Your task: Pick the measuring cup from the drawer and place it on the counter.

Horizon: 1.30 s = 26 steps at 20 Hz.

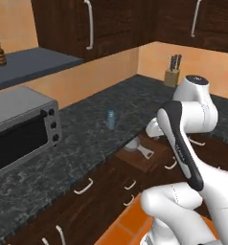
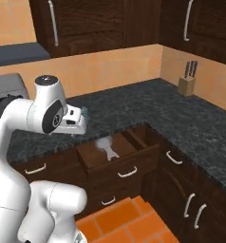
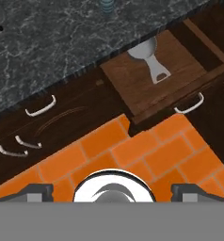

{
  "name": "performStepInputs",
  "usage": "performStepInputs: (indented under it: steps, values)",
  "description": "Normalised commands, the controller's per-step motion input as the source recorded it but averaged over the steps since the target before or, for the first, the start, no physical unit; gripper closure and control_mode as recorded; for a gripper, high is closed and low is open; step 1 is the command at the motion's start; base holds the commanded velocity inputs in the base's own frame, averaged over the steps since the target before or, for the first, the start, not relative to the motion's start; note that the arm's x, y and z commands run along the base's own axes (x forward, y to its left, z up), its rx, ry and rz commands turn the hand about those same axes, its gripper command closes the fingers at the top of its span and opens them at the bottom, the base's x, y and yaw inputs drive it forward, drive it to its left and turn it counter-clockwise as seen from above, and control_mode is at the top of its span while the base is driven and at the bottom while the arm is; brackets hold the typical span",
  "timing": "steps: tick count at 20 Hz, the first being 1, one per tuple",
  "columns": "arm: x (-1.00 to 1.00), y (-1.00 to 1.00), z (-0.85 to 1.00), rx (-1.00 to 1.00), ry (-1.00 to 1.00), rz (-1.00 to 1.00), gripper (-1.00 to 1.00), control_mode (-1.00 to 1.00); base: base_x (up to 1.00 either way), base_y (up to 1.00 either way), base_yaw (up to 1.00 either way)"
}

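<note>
my gripper (image 3: 112, 188) spread wide, holding nothing, high over orange floor. measuring cup (image 3: 149, 55) ahead in open drawer (image 3: 132, 84), bowl half tucked under counter (image 3: 48, 42) lip. risk: fingers clip stone edge descending; thin handle may slip. water bottle (image 3: 107, 4) just beyond.

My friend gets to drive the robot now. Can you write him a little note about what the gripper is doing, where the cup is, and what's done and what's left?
Gripper: open, holding nothing, high above the orange floor tiles in front of the cabinets.
Drawer: pulled open.
Measuring cup: lying inside the drawer near its back, partly under the counter edge, handle pointing toward the drawer front.
Counter: a small water bottle stands on it just behind the drawer.
Done: drawer is open.
Left: reach into the drawer, grab the cup, lift it out, set it on the counter.
</note>
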Motion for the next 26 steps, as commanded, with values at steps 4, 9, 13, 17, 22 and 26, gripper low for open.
performStepInputs:
  steps: [4, 9, 13, 17, 22, 26]
  values:
    - [0.0, 0.0, 0.0, 0.0, 0.0, 0.0, -1.0, 1.0, 0.72, 0.56, -0.49]
    - [0.0, 0.0, 0.0, 0.0, 0.0, 0.0, -1.0, 1.0, -0.06, 0.0, -0.47]
    - [0.0, 0.0, 0.0, 0.0, 0.0, 0.0, -1.0, 1.0, -0.16, 0.03, -0.49]
    - [0.0, 0.0, 0.0, 0.0, 0.0, 0.0, -1.0, 1.0, -0.63, 0.34, -0.27]
    - [0.0, 0.0, 0.0, 0.0, 0.0, 0.0, -1.0, 1.0, -0.36, 0.74, -0.17]
    - [0.56, -0.11, -0.01, 0.0, 0.15, 0.0, -1.0, -1.0, 0.11, 0.12, -0.01]
